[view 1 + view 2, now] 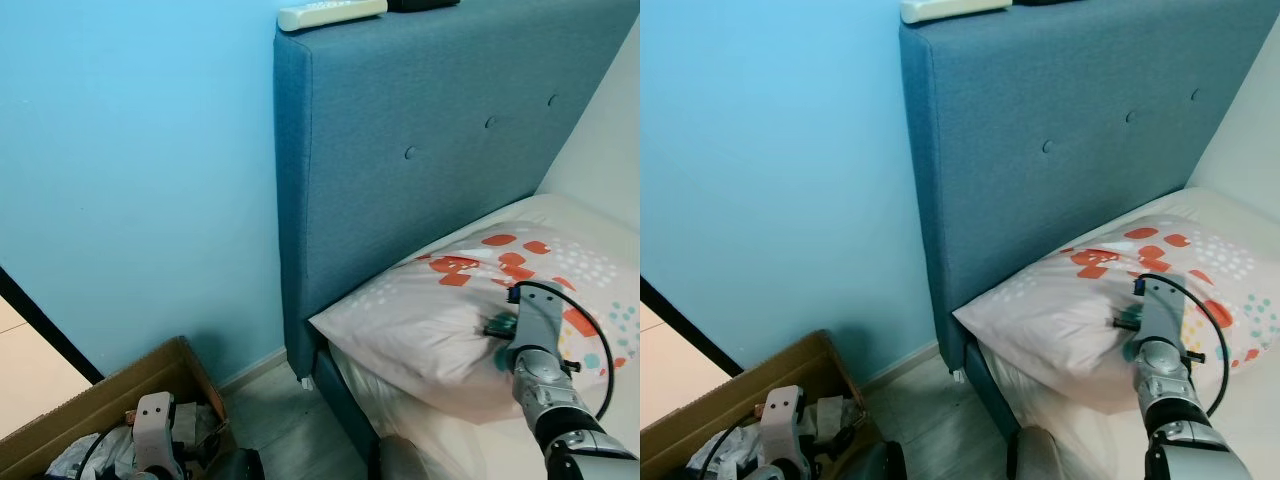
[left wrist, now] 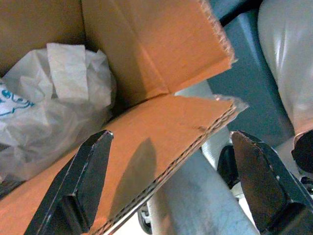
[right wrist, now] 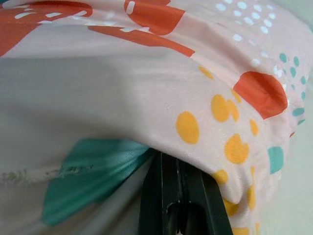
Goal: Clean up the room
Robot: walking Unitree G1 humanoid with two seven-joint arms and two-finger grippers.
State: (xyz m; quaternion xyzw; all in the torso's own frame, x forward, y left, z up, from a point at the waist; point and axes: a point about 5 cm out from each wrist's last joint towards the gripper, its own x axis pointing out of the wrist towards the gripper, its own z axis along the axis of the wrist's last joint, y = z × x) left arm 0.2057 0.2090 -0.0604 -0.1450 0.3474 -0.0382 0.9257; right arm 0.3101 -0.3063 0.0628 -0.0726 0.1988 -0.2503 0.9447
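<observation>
The pillow (image 1: 450, 320), pale with orange, yellow and teal spots, lies at the head of the bed (image 1: 420, 440) against the blue padded headboard (image 1: 430, 150). The right gripper (image 3: 178, 196) is pushed into its side, black fingers pressed together with a fold of the cover pinched between them. Down on the left, the left gripper (image 2: 171, 181) hangs over a cardboard box (image 1: 90, 410) standing by the blue wall (image 1: 130, 170), its fingers spread wide on either side of a box flap, gripping nothing. Crumpled white plastic (image 2: 44, 107) sits in the box. A white remote (image 1: 330, 12) rests on top of the headboard
</observation>
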